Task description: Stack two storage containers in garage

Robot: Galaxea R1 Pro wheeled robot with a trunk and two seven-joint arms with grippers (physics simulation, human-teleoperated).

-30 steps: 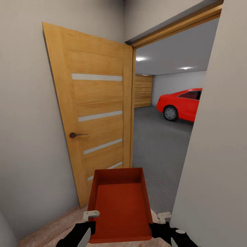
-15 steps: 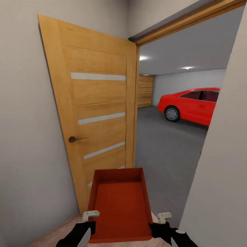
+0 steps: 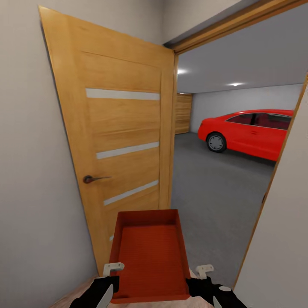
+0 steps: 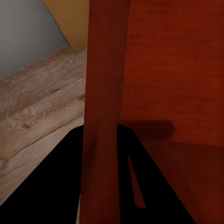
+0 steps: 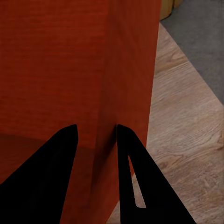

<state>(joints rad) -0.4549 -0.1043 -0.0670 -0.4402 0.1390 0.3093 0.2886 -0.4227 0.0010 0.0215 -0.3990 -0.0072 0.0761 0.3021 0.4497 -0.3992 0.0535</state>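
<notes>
One orange-red storage container (image 3: 149,252) hangs low in front of me, carried between both arms, open top up and empty. My left gripper (image 3: 110,280) is shut on its left wall and my right gripper (image 3: 200,278) on its right wall. In the left wrist view the container's wall (image 4: 102,84) runs between the two black fingers of the left gripper (image 4: 100,130). The right wrist view shows the right gripper (image 5: 95,127) clamping the other wall of the container (image 5: 56,60). Through the doorway ahead lies the garage with its dark grey floor (image 3: 205,188).
An open wooden door (image 3: 124,141) with a dark handle (image 3: 92,179) stands close on my left. A pale wall (image 3: 282,256) and door frame (image 3: 273,179) bound the doorway on the right. A red car (image 3: 252,132) is parked inside, with a brown slatted door (image 3: 184,113) behind. Light wood planks (image 5: 186,107) lie under me.
The whole head view has shifted as I moved nearer the doorway, so more of the garage and car shows. The container stays held the same way in both grippers.
</notes>
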